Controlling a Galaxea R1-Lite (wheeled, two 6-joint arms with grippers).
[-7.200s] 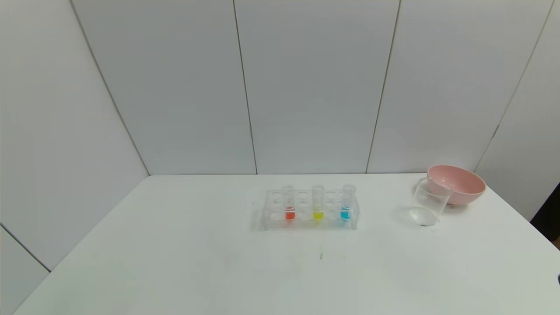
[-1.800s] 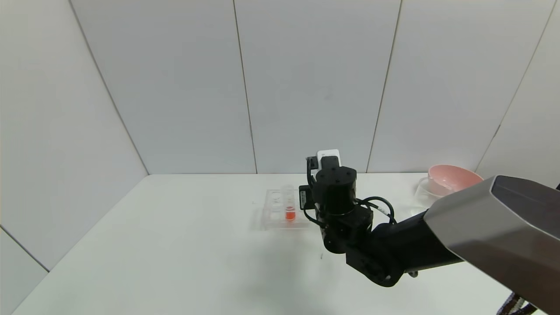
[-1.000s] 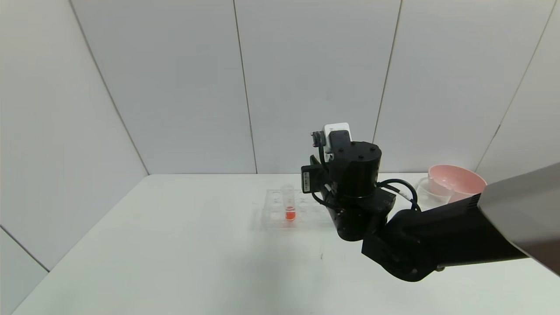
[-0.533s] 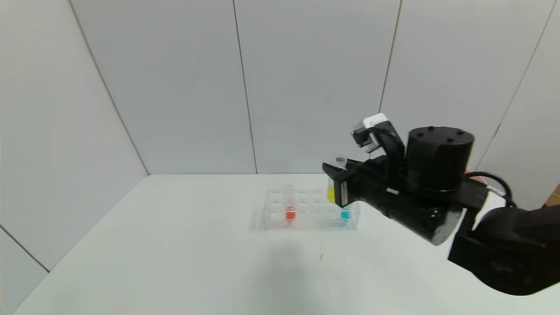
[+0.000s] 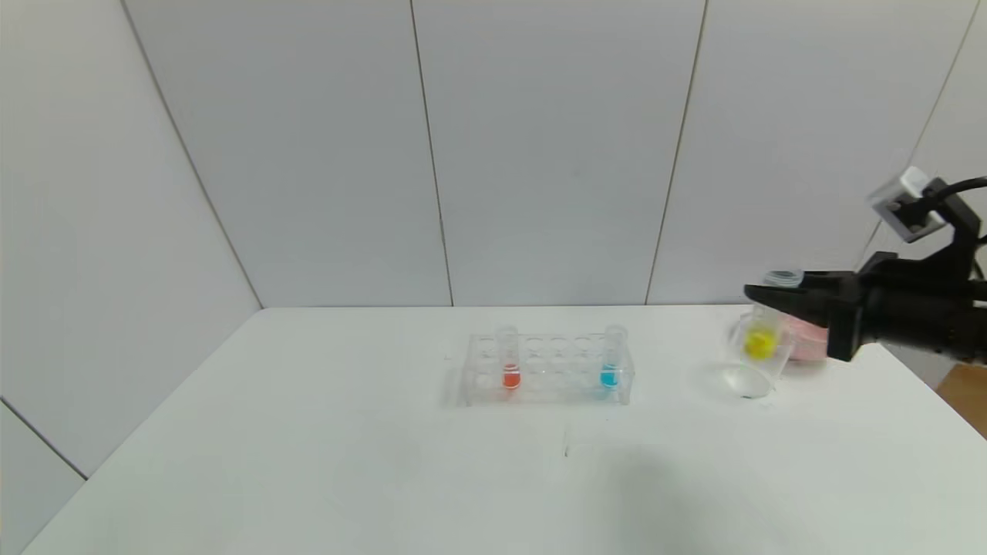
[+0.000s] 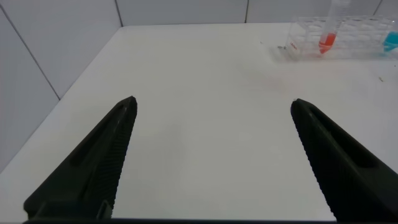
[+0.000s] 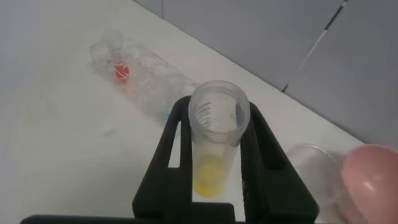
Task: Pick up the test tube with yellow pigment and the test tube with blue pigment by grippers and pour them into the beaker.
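My right gripper (image 5: 771, 302) is shut on the test tube with yellow pigment (image 5: 762, 339) and holds it upright, raised off the table at the beaker (image 5: 749, 368) at the far right. In the right wrist view the tube (image 7: 214, 134) stands between the fingers (image 7: 171, 162), with the beaker (image 7: 311, 165) beside it. The test tube with blue pigment (image 5: 609, 362) stands in the clear rack (image 5: 549, 371). My left gripper (image 6: 212, 104) is open and empty over bare table, well away from the rack (image 6: 348, 34), and is out of the head view.
A tube with orange-red liquid (image 5: 509, 364) stands at the rack's left end. A pink bowl (image 5: 808, 347) sits behind the beaker, partly hidden by my right gripper. The white table (image 5: 308, 462) ends at grey walls at the back.
My right arm has lifted the yellow tube out of the rack and swung right with it to the beaker. The rack's middle slot now stands empty.
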